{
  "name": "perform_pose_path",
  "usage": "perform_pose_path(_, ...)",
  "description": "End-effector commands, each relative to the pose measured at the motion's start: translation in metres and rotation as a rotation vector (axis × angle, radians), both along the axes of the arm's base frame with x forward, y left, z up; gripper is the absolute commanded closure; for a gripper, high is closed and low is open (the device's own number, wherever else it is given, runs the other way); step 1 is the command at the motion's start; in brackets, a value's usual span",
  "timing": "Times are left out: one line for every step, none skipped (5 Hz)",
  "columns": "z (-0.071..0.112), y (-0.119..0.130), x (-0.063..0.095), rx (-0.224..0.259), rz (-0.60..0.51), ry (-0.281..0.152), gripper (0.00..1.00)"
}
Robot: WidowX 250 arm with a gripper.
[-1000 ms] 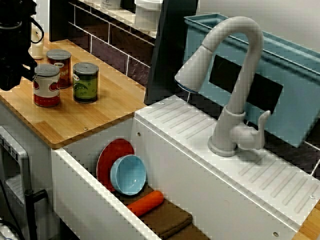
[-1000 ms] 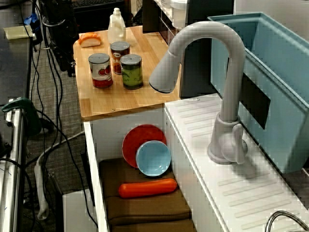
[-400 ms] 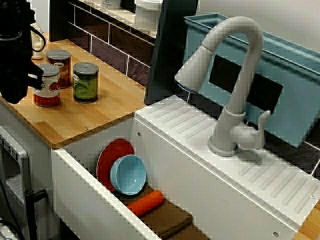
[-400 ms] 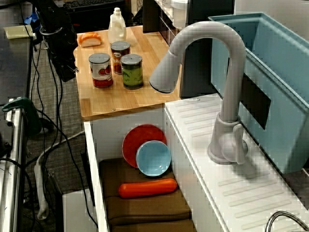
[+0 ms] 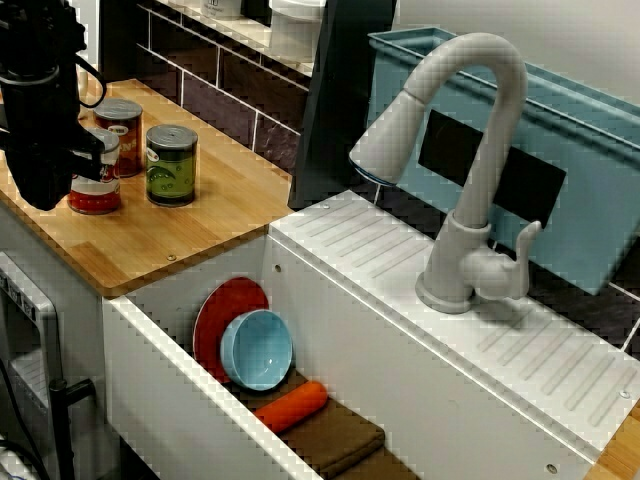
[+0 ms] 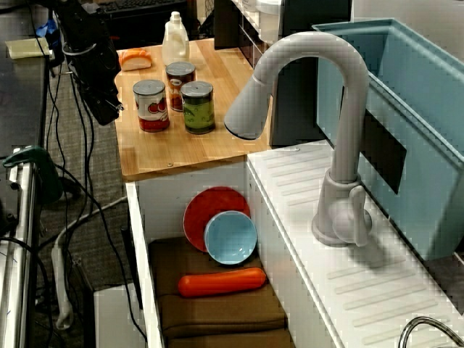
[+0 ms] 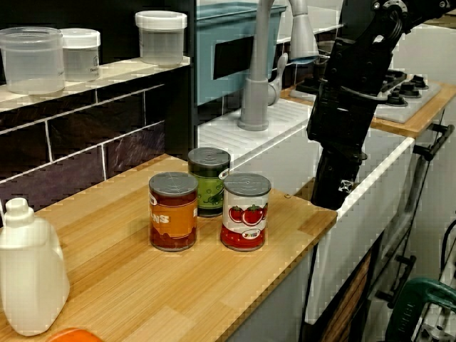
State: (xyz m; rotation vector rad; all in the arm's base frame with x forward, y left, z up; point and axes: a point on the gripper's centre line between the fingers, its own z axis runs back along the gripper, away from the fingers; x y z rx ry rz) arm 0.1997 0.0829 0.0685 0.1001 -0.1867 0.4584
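Observation:
My black gripper (image 6: 106, 112) points down just off the outer edge of the wooden counter (image 6: 181, 148), beside the tomato can (image 6: 151, 106). In the view from the sink's front the gripper (image 5: 40, 180) covers part of the tomato can (image 5: 98, 178). In the low view along the counter the gripper (image 7: 336, 187) hangs past the counter's corner, apart from the tomato can (image 7: 246, 211). The fingers do not show clearly, and nothing is seen in them. A green can (image 7: 209, 181) and an orange-labelled can (image 7: 172, 211) stand close by the tomato can.
A white sink (image 6: 141, 239) holds a red plate (image 6: 210, 206), a blue bowl (image 6: 230, 237), an orange carrot-like piece (image 6: 222, 281) and a brown cloth (image 6: 217, 308). A grey faucet (image 6: 319, 109) and a blue bin (image 6: 420, 130) stand behind. A white bottle (image 7: 28, 274) sits on the counter's far end.
The arm has moved toward the cans along the counter's edge. In the front view it now hides more of the tomato can. The cans have not moved.

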Motion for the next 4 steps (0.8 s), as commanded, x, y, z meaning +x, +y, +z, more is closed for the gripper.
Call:
perform_pose_path(0.016, 0.019, 0.018, 0.058, 0.003, -0.026, 1.00)
perform_pose_path(0.017, 0.027, 0.025, 0.072, 0.017, -0.026, 1.00)
perform_pose_path(0.022, 0.038, 0.035, 0.099, 0.035, -0.049, 1.00)
perform_pose_path(0.024, 0.045, 0.045, 0.120, 0.059, -0.072, 1.00)
